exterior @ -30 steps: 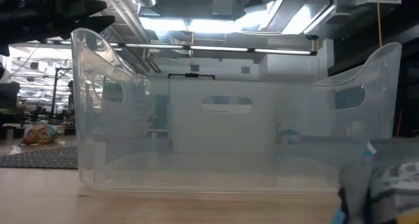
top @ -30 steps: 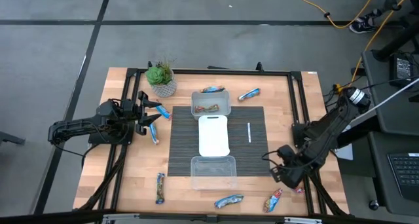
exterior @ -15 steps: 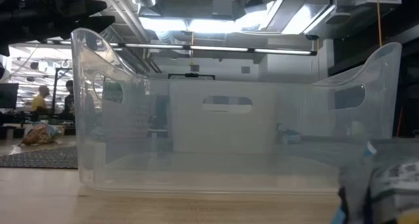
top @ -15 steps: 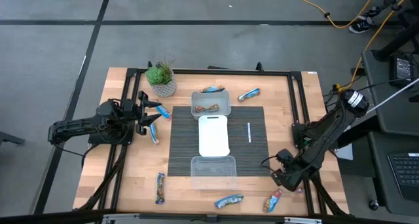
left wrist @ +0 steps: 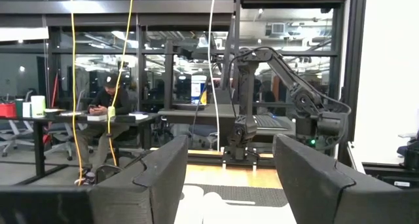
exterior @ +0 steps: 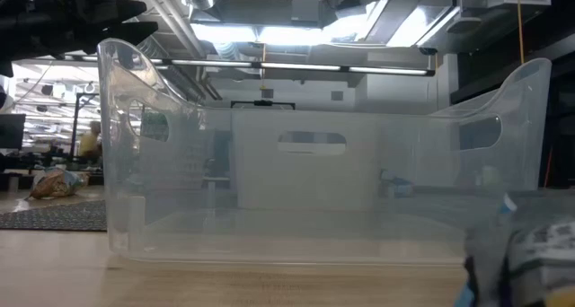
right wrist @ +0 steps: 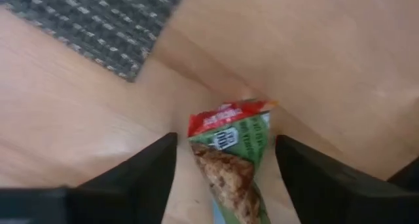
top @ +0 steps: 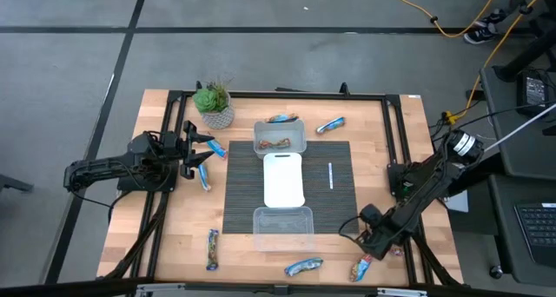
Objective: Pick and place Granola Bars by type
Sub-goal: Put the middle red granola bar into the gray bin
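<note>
- Hovering low over the table's near right corner, the right gripper has its fingers spread apart, straddling a red-and-green granola bar that lies on the bare wood; no contact with the wrapper is visible.
- That bar rests just off the dark woven mat, near the front edge of the table.
- Left gripper sits at the left side of the table, fingers spread with nothing between them, close to two blue bars lying beside it.
- Near clear tub stands at the mat's front edge; no bar is visible inside it, also in the low view.
- Far clear tub holds a brownish item; its type cannot be told.
- White lid lies flat on the mat between the two tubs, with a thin white stick beside it.
- Loose bars elsewhere: two beyond the far tub, one at front left, one at front centre.
- Potted plant stands at the far left corner.
</note>
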Controlling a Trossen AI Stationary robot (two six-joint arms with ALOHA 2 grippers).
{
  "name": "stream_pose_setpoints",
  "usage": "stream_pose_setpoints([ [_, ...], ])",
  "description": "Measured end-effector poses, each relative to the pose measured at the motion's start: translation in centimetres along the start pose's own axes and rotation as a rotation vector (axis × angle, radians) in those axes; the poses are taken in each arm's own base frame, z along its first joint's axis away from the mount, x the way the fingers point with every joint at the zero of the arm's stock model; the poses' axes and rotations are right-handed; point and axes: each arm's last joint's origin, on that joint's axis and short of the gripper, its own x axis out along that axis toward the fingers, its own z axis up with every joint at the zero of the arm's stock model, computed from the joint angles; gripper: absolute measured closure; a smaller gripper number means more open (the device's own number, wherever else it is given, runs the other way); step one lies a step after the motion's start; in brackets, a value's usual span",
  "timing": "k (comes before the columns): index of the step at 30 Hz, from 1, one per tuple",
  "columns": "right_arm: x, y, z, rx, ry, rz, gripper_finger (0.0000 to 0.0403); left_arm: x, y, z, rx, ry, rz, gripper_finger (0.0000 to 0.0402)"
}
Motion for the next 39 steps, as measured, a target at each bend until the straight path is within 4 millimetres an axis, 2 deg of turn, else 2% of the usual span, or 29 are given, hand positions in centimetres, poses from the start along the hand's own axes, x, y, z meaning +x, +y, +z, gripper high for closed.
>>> stream_pose_setpoints([
  [4,0.1,0.2,0.0,-0.005,0.011,0.009,0.0201,0.0,0.0,0.0,0.0,0.0,0.0,0.0185],
  [11,0.1,0.2,-0.1,-0.023,0.034,0.011,0.0322,0.0,0.0,0.0,0.0,0.0,0.0,0.0183],
  [14,0.0,0.4,-0.2,-0.04,0.04,0.022,0.0354,0.0,0.0,0.0,0.0,0.0,0.0,0.0185],
  [17,-0.3,0.7,-0.3,-0.056,0.043,0.034,0.036,0.0,0.0,0.0,0.0,0.0,0.0,0.0184],
  [20,-0.9,1.2,-0.3,-0.065,0.05,0.053,0.0349,0.0,0.0,0.0,0.0,0.0,-0.001,0.0183],
  [24,-2.5,1.6,0.3,-0.062,0.04,0.081,0.0345,0.0,0.0,0.0,0.0,0.0,-0.001,0.0185],
  [29,-5.6,1.4,2.0,-0.066,-0.05,0.116,0.0366,0.0,0.0,0.0,0.0,0.0,-0.001,0.0183],
  [39,-12.9,-0.2,7.0,-0.066,-0.336,0.2,0.0358,0.0,0.0,0.0,0.0,0.0,-0.001,0.0183],
])
